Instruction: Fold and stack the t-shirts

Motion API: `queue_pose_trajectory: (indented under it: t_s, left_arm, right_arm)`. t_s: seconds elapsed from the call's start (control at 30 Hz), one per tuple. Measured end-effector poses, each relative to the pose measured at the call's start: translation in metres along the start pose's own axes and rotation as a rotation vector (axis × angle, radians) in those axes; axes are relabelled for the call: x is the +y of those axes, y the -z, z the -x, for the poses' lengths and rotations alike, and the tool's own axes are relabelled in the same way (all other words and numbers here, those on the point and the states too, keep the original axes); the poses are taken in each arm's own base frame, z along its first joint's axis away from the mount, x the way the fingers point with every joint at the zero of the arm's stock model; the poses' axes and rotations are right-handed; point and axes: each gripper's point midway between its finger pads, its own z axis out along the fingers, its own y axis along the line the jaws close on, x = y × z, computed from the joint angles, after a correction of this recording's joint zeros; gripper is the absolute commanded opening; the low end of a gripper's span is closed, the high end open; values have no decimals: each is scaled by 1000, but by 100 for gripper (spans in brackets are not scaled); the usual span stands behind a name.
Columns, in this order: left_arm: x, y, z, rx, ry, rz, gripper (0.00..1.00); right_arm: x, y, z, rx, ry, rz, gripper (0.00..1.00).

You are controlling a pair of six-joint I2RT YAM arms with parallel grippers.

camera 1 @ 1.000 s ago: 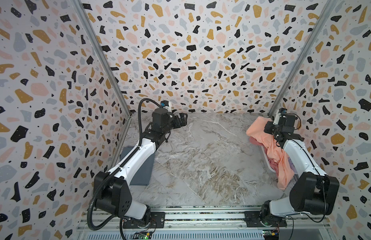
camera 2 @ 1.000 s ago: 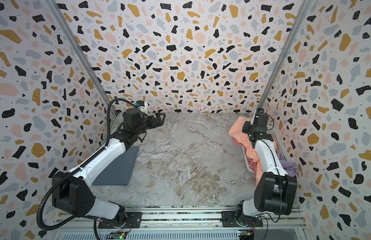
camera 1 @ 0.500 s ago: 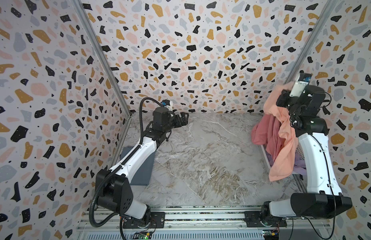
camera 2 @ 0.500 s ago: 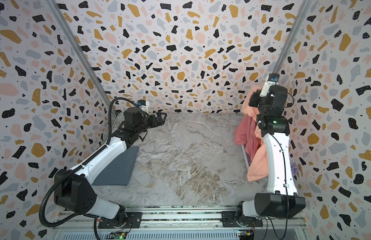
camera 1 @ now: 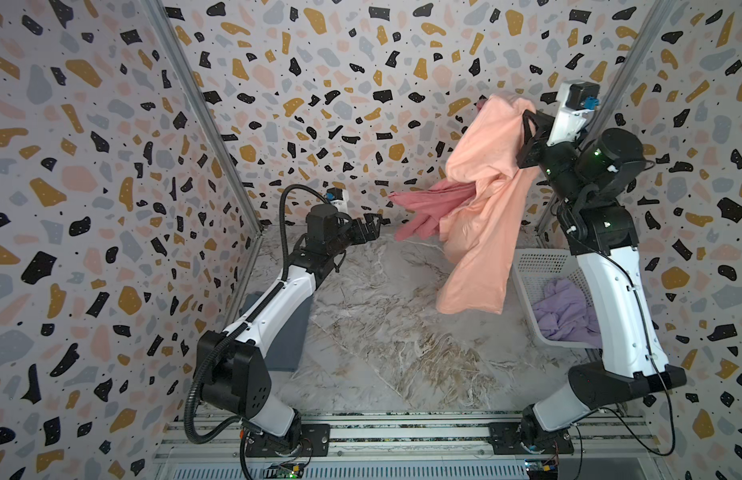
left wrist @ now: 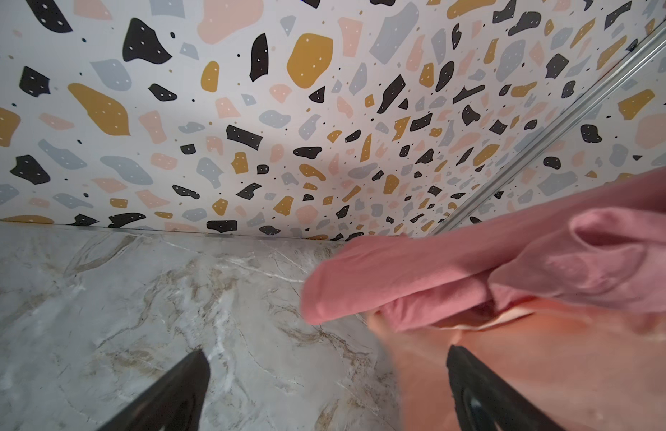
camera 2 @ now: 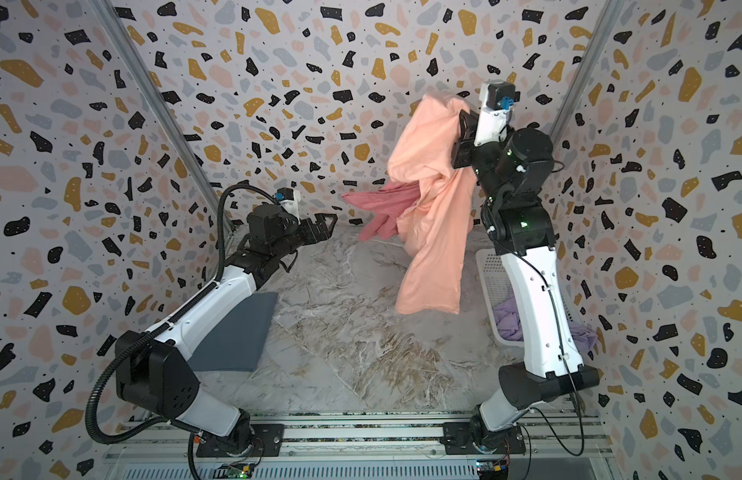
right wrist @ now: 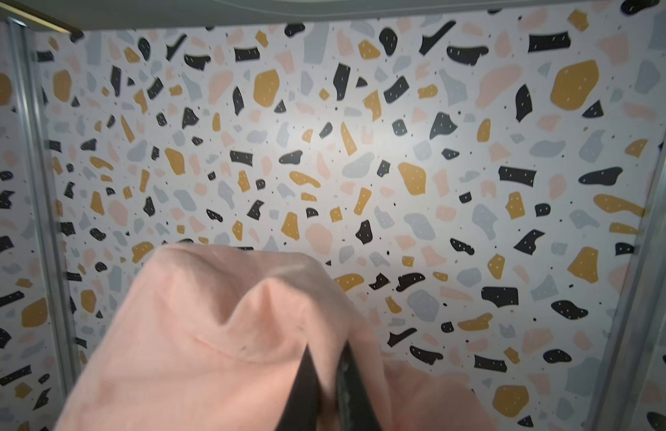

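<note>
Far left on the marble counter [camera 1: 382, 332]: grey tee [camera 1: 292, 332], slate, folded into a flat, smooth rectangle. Lies square to the left wall, with one side hidden under the left arm [camera 1: 278, 297].

Left jaws: wide apart and empty, held out level above the far side of the counter. Point toward the hanging cloth and stop near it. In the left wrist view, two black fingertips [left wrist: 182, 388] spread well apart with nothing between them.

Right of middle, in the air: rose tee [camera 1: 431, 208], dusty pink, bunched and creased. Flares out leftward in a loose tongue from the peach folds, clear of the counter. Cannot tell whether pinched as well or only caught up in the peach cloth.

Just right of it: peach tee [camera 1: 485, 199], pale orange, plain side outward. Drapes from high near the back right corner down over the counter, crumpled and puffed at the top, falling in a long soft panel to a straight lower hem beside the basket [camera 1: 540, 266].

Right jaws: together, clamped on a peak of the peach tee. In the right wrist view, dark tips nearly meeting with cloth pinched between. Raised high on the right arm [camera 1: 619, 299].

Far right: white perforated basket on the counter against the right wall. Inside it, a lavender tee [camera 1: 564, 311], crumpled in a heap, partly behind the right arm.
</note>
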Motion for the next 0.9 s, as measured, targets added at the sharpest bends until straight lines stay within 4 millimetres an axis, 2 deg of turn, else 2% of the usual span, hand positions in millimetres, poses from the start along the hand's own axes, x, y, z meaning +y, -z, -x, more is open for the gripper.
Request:
queue_pose_trajectory:
  t_s: [0.13, 0.23, 0.47, 0.57, 0.67, 0.7, 0.77, 0.8, 0.9]
  left_arm:
    - [-1, 0, -1, 3, 0, -7, 100]
    - [-1, 0, 0, 2, 1, -6, 100]
    - [1, 0, 1, -4, 2, 8, 100]
    - [2, 0, 1, -5, 8, 11, 100]
    - [2, 0, 1, -5, 15, 11, 100]
    - [2, 0, 1, -5, 16, 11, 100]
    - [2, 0, 1, -5, 23, 10, 100]
    - [2, -1, 0, -4, 26, 10, 100]
    - [3, -4, -3, 4, 32, 6, 100]
  right_arm:
    - [-37, -22, -49, 107, -13, -64, 0]
    - [-56, -23, -66, 148, -37, -92, 0]
    - [-42, -15, -71, 167, -58, -57, 0]
    - [-53, -11, -66, 161, -2, -115, 0]
    - [-87, -2, -51, 143, 91, -238, 0]
    - [-106, 5, -41, 128, 120, -297, 0]
    - [-150, 24, -21, 95, 174, -427, 0]
    - [-176, 40, -6, 72, 203, -511, 0]
    - [-227, 82, 22, 32, 268, -695, 0]
